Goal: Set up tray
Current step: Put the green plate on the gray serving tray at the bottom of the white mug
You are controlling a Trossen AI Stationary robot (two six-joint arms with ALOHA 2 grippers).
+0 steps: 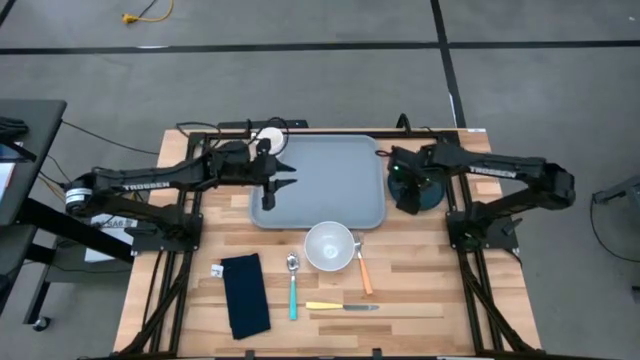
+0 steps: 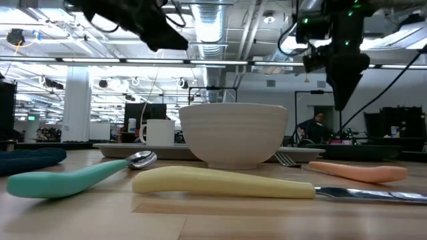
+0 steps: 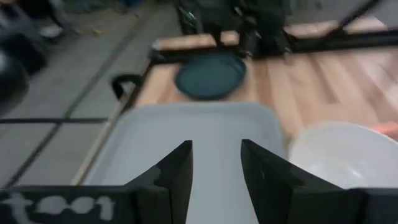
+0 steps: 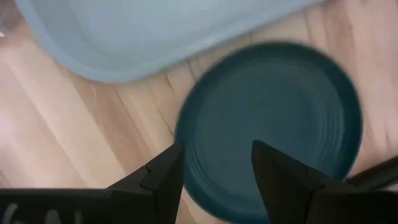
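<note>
A: What does your tray (image 1: 335,185) look like, and where is it?

B: You have one large, flat, pale grey-blue rectangle with rounded corners and a low rim, lying toward the back of the wooden table (image 1: 420,290), between the two arms. Its surface looks bare except for a white mug at the back left corner.

A: And the containers?

B: You see one white bowl (image 1: 330,246) just in front of the tray, touching its front rim, nothing visible inside it. One dark round plate (image 4: 273,124) lies beside the tray's right edge, bare too.

A: Cutlery?

B: One teal spoon (image 1: 292,285), one orange-handled fork (image 1: 363,268), one yellow-handled knife (image 1: 340,306), plus one navy napkin (image 1: 245,294).

A: Your tools?

B: The left gripper (image 1: 276,186) hovers over the tray's left side, jaws apart, holding nothing. The right gripper (image 4: 216,168) hangs over the plate, jaws parted and empty.
</note>
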